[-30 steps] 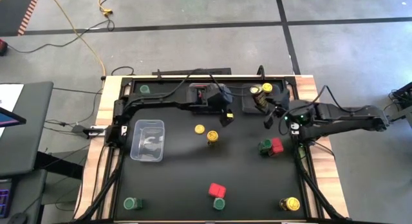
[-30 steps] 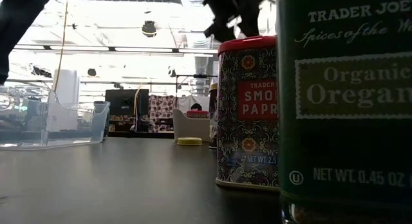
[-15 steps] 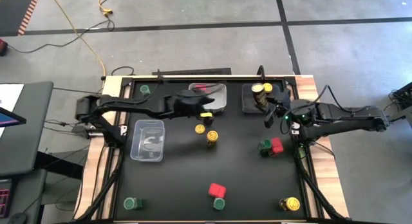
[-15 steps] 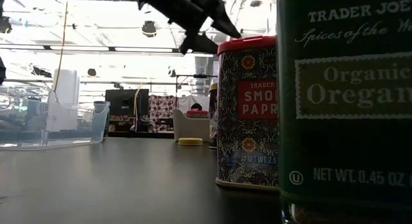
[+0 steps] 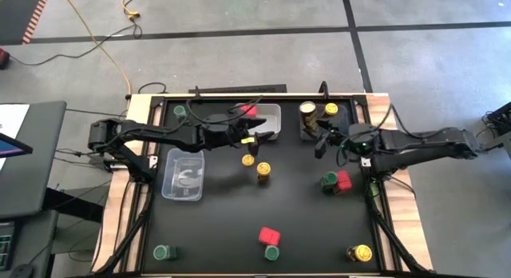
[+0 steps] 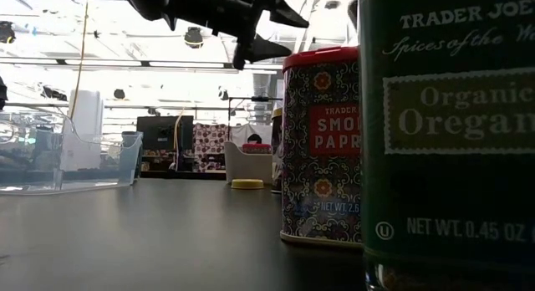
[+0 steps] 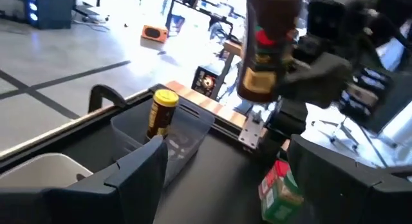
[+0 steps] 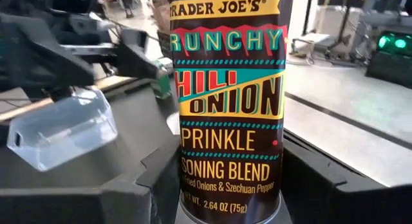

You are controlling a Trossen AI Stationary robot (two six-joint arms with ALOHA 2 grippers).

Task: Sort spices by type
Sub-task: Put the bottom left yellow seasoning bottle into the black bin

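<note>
The right gripper (image 5: pixel 319 142) pinches a tall pale-topped chilli-onion jar (image 8: pixel 226 102), apparently to join it with the yellow-lidded jar (image 5: pixel 330 109) just beyond.

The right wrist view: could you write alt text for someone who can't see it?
The right gripper holds a tall spice jar upright between its dark fingers, the label reading Trader Joe's crunchy chili onion sprinkle. Behind it, a clear plastic tray sits on the black table, with the other arm above.

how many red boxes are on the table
3 red boxes: one in the back tray, one at right beside a green-lidded jar, one front centre. Others may be hidden.
</note>
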